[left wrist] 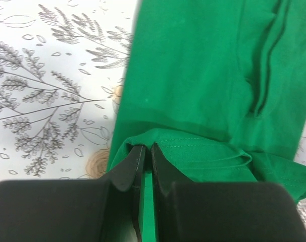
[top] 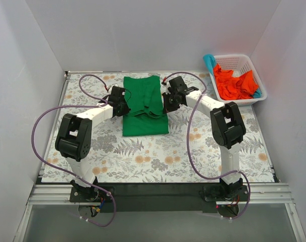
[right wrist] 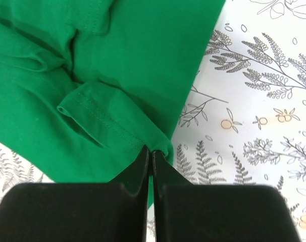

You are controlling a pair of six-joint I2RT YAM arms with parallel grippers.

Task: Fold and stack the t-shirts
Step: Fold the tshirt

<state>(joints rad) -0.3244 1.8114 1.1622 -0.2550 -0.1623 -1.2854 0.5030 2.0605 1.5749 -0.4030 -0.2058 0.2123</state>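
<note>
Green shirt (top: 145, 108): was laid mid-counter (top: 143, 156), partly folded, upper part bunched.
Left tool (left wrist: 148, 149): was clenched on the shirt's left edge.
Right tool (right wrist: 152, 154): was clenched on its right edge.
Orange shirts (top: 234, 84): were heaped in basket (top: 233, 57), far right corner.

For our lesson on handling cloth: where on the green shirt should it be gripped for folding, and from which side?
Likely best: its folded side edges, one pincer from each side, low along the table. The green shirt lies flat, so only those thin doubled edges give a lip. The left pincer and right pincer are shut on exactly such edges.
</note>
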